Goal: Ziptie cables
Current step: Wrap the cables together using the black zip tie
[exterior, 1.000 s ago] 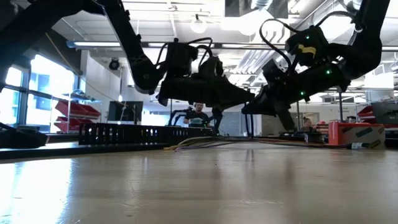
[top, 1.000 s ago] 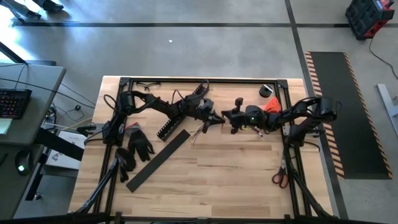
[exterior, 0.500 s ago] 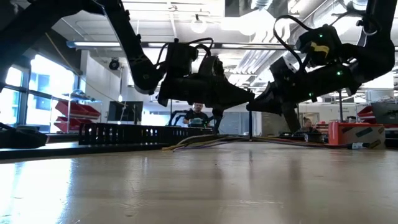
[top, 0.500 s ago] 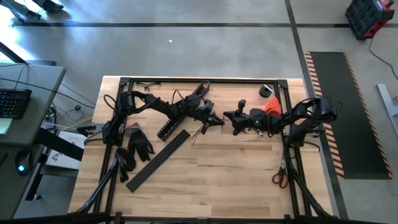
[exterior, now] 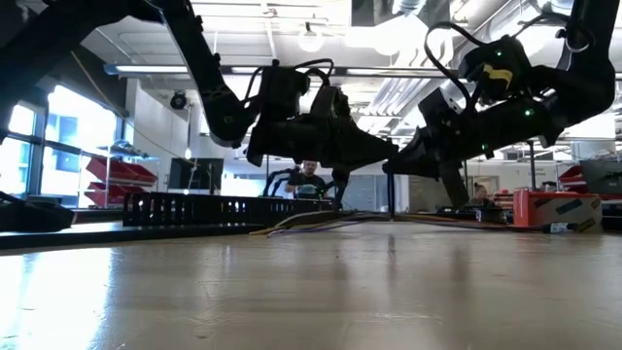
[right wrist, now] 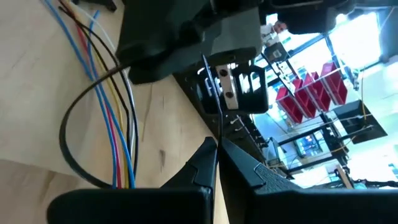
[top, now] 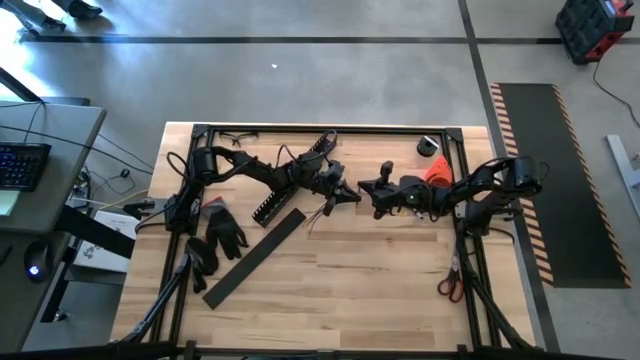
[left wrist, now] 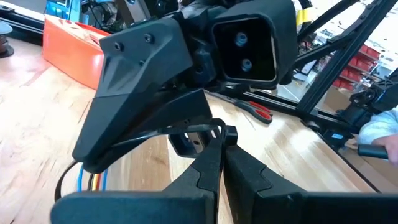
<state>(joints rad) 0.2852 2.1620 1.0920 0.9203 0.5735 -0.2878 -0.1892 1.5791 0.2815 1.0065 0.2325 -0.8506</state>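
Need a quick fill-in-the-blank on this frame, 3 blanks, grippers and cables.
1. The left gripper and right gripper meet near the table's ____.
2. The bundle of thin coloured cables lies on the wooden ____.
3. The red-handled scissors lie at the table's ____ edge in the high view.

Missing words: middle; table; right

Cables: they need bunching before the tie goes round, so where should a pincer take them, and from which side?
Probably at the straight run beside the loop, where the cables lie parallel and close together; come from above, since they lie flat on the table.
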